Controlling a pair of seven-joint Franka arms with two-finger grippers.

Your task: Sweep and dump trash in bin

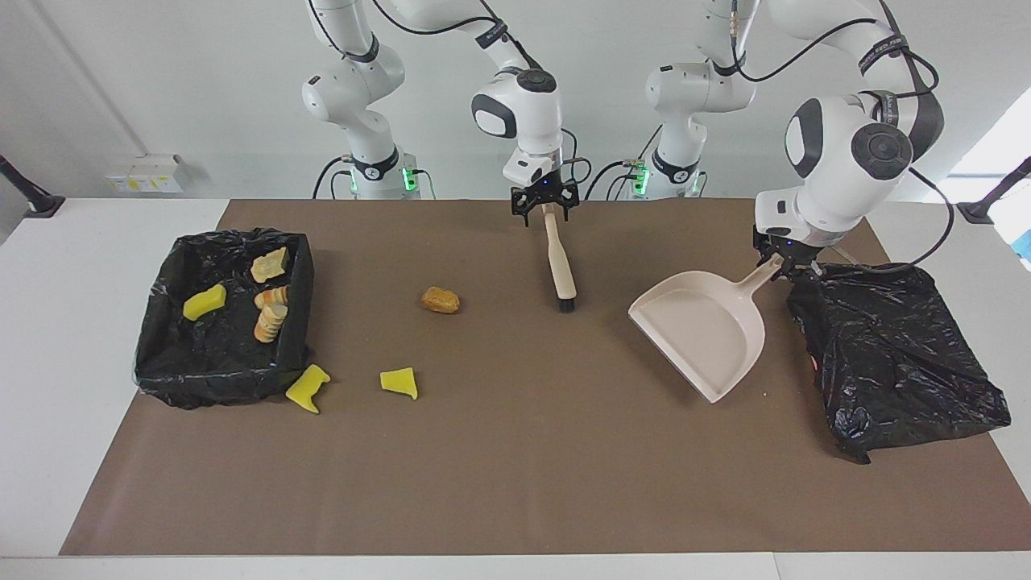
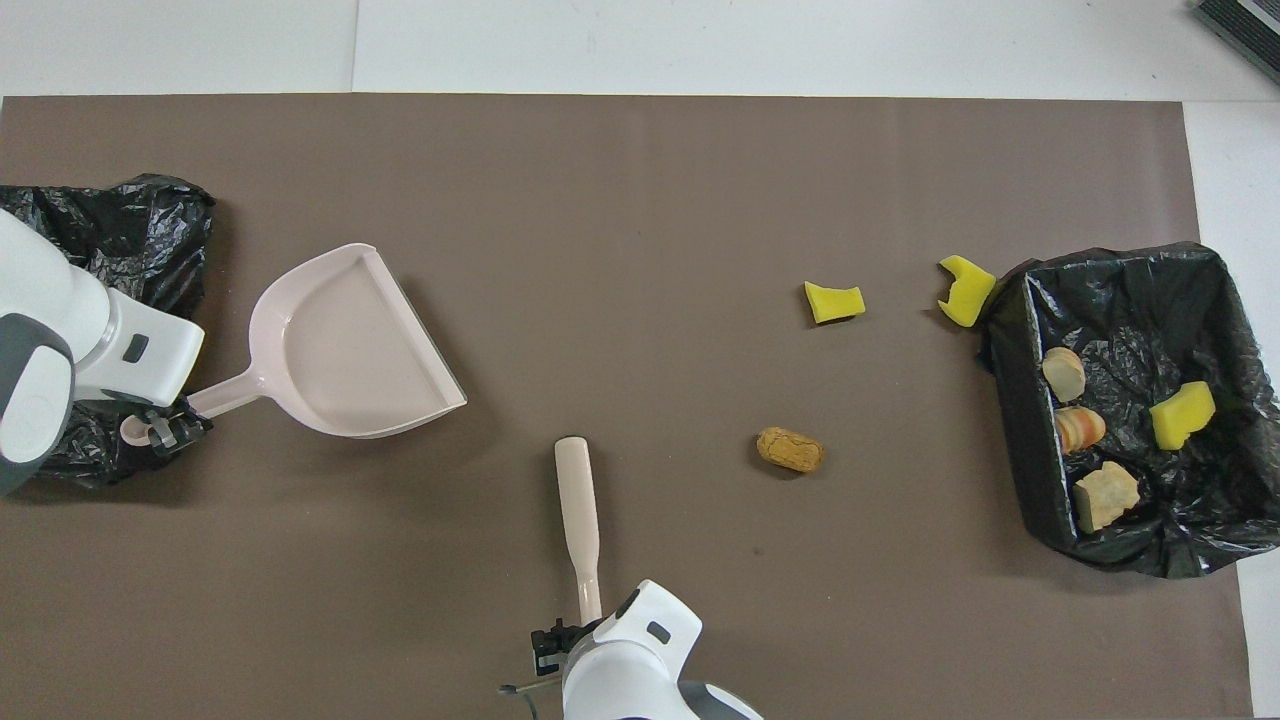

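On worktop: left hand (image 1: pixel 788 264) clamped on dustpan (image 1: pixel 702 330) handle, right hand (image 1: pixel 545 206) over brush (image 1: pixel 559 259), fingers apparently apart; trash (image 1: pixel 440 300) loose near bin (image 1: pixel 300 266) (pan, brush far off—sweep may scatter it).

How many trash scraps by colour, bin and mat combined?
Yellow: 3, one in the bin at, two on the mat at and
Tan: 3, all in the bin, at and
Brown: 1, on the mat at
Total: 7
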